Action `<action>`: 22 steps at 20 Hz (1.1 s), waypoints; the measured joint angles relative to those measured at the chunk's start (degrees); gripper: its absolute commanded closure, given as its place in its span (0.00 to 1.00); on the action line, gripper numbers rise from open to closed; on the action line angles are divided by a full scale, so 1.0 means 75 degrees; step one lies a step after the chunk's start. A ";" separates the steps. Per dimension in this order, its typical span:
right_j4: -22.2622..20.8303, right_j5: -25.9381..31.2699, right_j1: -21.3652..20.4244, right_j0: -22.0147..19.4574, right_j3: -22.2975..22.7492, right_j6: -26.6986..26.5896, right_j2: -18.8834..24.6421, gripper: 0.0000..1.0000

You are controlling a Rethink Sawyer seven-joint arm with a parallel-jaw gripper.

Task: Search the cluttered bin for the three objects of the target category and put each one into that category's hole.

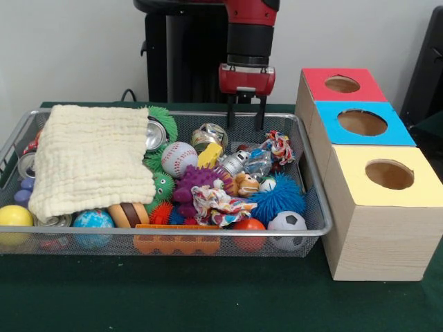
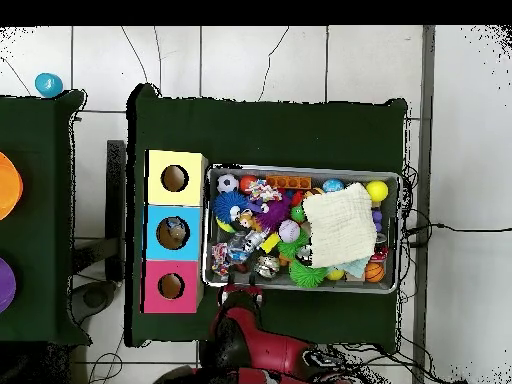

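The wire mesh bin (image 1: 187, 112) is full of toys and also shows in the overhead view (image 2: 300, 170). A small see-through bottle with a blue-white label (image 1: 259, 163) lies in the bin's far right part, between a rope toy and a blue spiky ball; it also shows in the overhead view (image 2: 238, 250). A shiny crumpled thing (image 1: 234, 163) lies beside it; I cannot tell if it is a bottle. No other bottle shows. My gripper (image 1: 246, 124) hangs open and empty over the bin's far rim, just behind the bottle, and shows in the overhead view (image 2: 243, 291).
Three wooden boxes stand right of the bin, with holes in red (image 1: 342, 84), blue (image 1: 361, 122) and yellow (image 1: 389, 174) tops. A cream cloth (image 1: 93, 159) covers the bin's left half. Silver cans (image 1: 156, 133), a baseball (image 1: 178, 158) and balls lie around.
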 measured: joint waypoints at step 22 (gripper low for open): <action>0.0515 -0.2513 0.1253 0.0310 -0.0249 0.0539 0.0029 0.00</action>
